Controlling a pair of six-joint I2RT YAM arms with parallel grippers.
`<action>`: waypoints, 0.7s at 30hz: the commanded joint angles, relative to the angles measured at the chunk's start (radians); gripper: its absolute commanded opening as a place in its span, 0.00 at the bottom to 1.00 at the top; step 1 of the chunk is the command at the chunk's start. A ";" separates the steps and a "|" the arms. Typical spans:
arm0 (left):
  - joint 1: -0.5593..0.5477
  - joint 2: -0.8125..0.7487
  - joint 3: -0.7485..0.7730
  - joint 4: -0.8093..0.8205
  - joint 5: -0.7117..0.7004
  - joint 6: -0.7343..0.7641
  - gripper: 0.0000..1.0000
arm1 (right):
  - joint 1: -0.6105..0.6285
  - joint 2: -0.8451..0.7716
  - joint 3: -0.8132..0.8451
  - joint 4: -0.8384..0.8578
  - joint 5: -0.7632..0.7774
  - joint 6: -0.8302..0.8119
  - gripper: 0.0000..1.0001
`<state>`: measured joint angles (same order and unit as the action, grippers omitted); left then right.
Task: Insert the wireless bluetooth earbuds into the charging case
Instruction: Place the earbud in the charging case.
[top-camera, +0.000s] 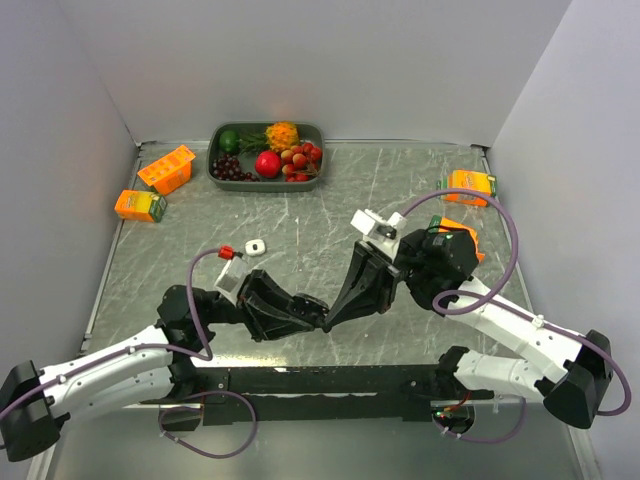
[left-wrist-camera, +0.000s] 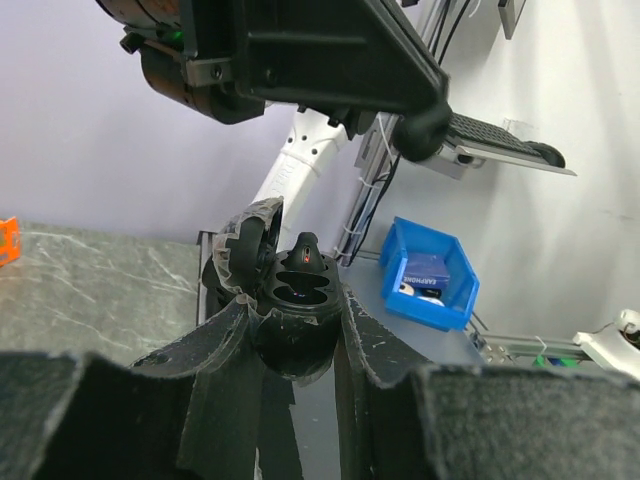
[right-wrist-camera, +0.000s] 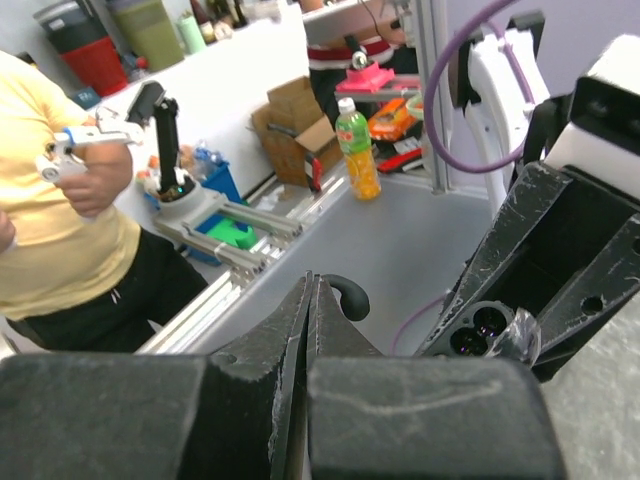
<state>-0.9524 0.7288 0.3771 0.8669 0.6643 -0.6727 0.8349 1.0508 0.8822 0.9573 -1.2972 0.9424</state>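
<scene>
Clamping charging case (left-wrist-camera: 296, 292), left tool (left-wrist-camera: 292, 335) faces closed right tool (right-wrist-camera: 310, 288); fruit tray (top-camera: 266, 184) beyond.

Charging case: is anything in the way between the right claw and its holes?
Nothing visible is. The left claw grips the charging case with its lid tipped back and its holes showing. The shut right claw sits beside it, with a black earbud in its fingertips.

Small dark box (left-wrist-camera: 425, 270) in blue plastic bin (left-wrist-camera: 440, 305): white print, possibly "EARPHONE", blurred. Orange cartons (top-camera: 139, 205) on grey marbled desk (top-camera: 330, 200): print too small. White-capped orange-drink bottle (right-wrist-camera: 357, 145): label illegible.
</scene>
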 joint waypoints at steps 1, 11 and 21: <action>0.004 0.040 0.063 0.109 0.063 -0.039 0.01 | 0.029 -0.018 0.052 -0.179 0.024 -0.189 0.00; 0.003 0.101 0.094 0.149 0.126 -0.088 0.01 | 0.032 -0.009 0.058 -0.238 0.024 -0.235 0.00; 0.003 0.121 0.102 0.156 0.159 -0.108 0.01 | 0.032 0.020 0.089 -0.242 0.019 -0.240 0.00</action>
<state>-0.9520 0.8448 0.4374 0.9623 0.7898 -0.7578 0.8597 1.0653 0.9173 0.6949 -1.2755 0.7231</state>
